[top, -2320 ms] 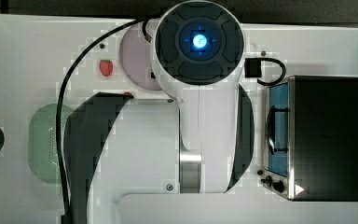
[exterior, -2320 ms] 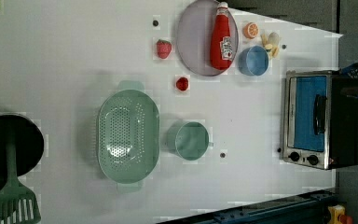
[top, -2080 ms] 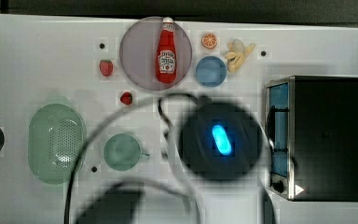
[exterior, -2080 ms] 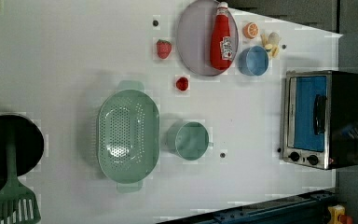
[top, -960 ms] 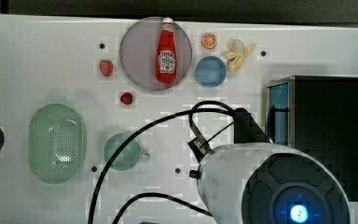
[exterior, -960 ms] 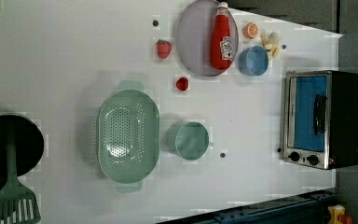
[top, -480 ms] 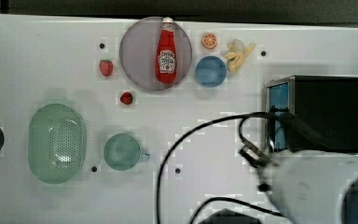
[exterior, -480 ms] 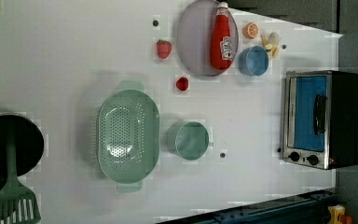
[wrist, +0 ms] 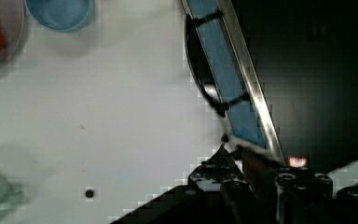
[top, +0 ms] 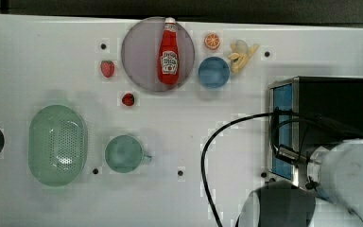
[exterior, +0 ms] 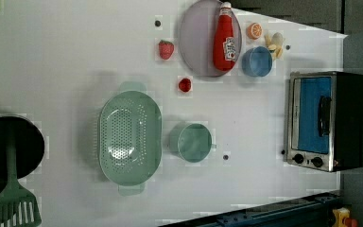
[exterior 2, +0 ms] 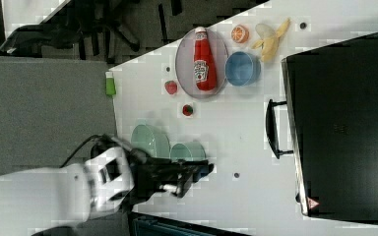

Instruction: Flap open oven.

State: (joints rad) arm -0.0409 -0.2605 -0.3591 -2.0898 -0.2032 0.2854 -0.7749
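Top view: the oven (top: 328, 101) sits at 3 o'clock on the table (top: 52, 56), door (top: 282, 130) shut, facing 9 o'clock; the arm (top: 345, 184) looms at 5 o'clock, overlapping the oven's lower end.

Left view: oven at 3 o'clock, blue door closed, bar handle (exterior: 324, 116) across its middle, two knobs (exterior: 307, 160) at the 6 o'clock end.

Right view: the gripper (exterior 2: 192, 174) appears at 7 o'clock, near the green cup (exterior 2: 189, 151), well apart from the handle (exterior 2: 270, 129); whether the jaws are spread or pressed together cannot be told.

Wrist view: handle (wrist: 200, 74) and door ahead, not yet contacted.

Approach advice: bring the fingers behind the handle's midpoint, then pull along the door's arc, away from the oven and downward, avoiding the knobs.
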